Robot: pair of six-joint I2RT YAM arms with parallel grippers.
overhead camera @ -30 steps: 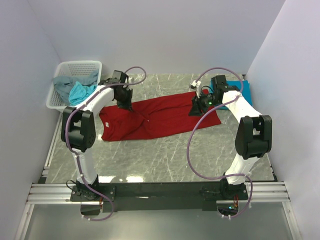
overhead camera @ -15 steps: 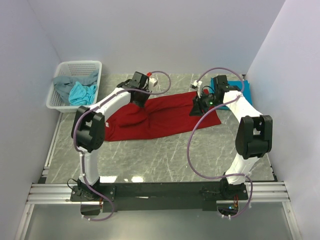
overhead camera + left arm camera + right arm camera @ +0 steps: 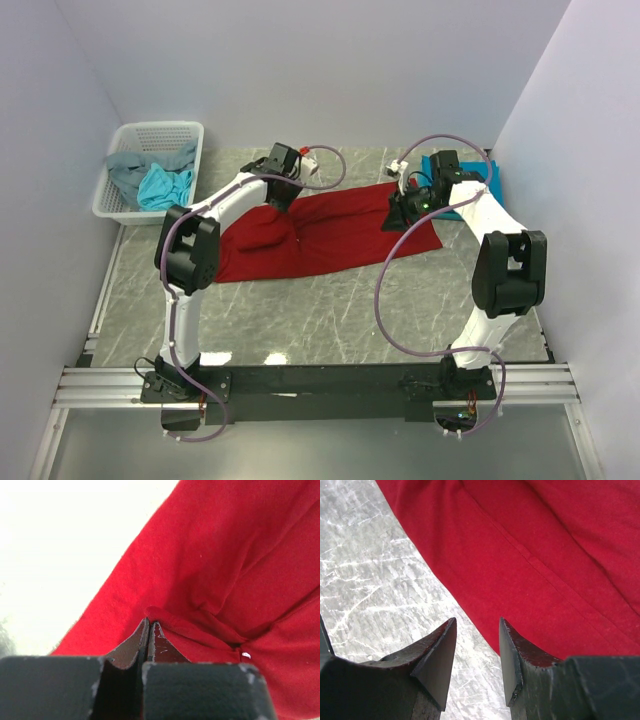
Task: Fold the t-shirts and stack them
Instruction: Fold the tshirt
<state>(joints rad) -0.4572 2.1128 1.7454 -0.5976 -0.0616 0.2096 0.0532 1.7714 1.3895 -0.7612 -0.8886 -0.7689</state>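
Observation:
A dark red t-shirt (image 3: 340,235) lies across the middle of the marble table, its left part bunched and lifted over itself. My left gripper (image 3: 283,197) is shut on a fold of the red cloth near its back edge, left of its middle; in the left wrist view the closed fingertips (image 3: 149,623) pinch a ridge of the shirt (image 3: 225,555). My right gripper (image 3: 398,218) is open and hovers over the shirt's right end; in the right wrist view (image 3: 477,625) it is empty, over the shirt's edge (image 3: 545,555) and bare marble. A teal-blue t-shirt (image 3: 493,180) lies at the far right, partly hidden by the right arm.
A white mesh basket (image 3: 160,128) stands at the far left and holds a grey shirt (image 3: 125,170) and a light turquoise shirt (image 3: 165,185). White walls close in the table on three sides. Purple cables loop off both arms.
My left gripper has moved to the right with the red shirt's left part, which now bunches toward the middle. The right gripper has barely moved.

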